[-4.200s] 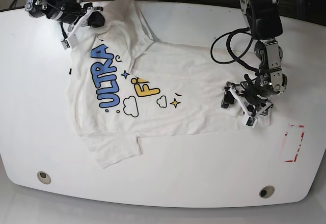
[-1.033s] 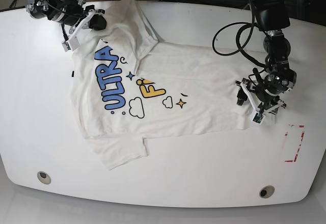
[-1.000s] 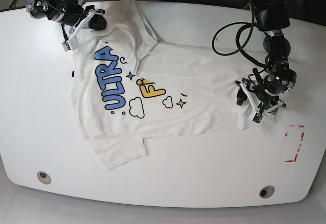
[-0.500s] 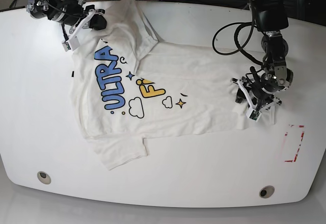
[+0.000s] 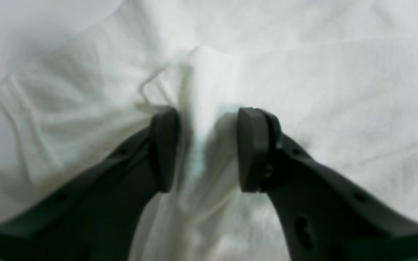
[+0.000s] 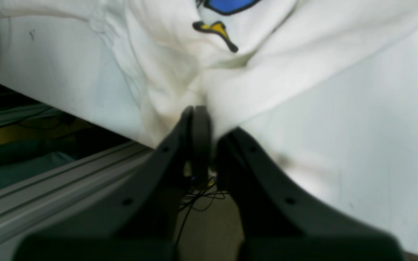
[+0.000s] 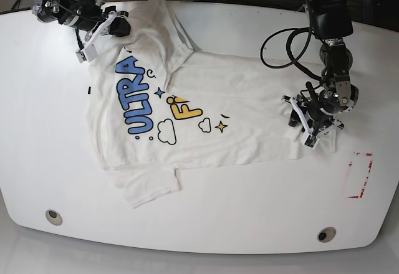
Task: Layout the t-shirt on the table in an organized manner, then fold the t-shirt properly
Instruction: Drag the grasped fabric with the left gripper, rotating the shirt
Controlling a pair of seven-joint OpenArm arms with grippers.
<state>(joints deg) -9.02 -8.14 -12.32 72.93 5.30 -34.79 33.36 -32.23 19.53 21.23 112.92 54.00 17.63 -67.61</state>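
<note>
On the table (image 7: 206,224): the shirt (image 7: 249,112) is lying mostly flat across the middle and far-left part of the top, printed letters facing up, one sleeve pointing toward the near edge, and a flap of the upper body doubled over beside the collar.
Shirt, risk: the layout is looking unfinished, since that doubled flap and the bunched corners are not yet spread; if both arms pull apart unevenly, the cloth is likely to skew rather than flatten.
Far-left corner, risk: the cloth is sitting right at the table's edge, with cables and a frame rail showing below in the right wrist view; slack let out here could slide off the rim.
Right gripper (image 6: 203,127): it is clamped tight on a gathered fold of the shirt at that far corner; a hard tug could stretch the fabric or drag the whole garment toward the edge.
Left gripper (image 5: 207,150): its jaws are standing partly apart with a raised ridge of cloth between them at the shirt's opposite end; whether the pads are actually gripping that ridge cannot be told.
Left gripper, risk: if it lifts before the pinch is firm, the ridge may slip out, or only the top layer may come up, leaving the hem crumpled.
</note>
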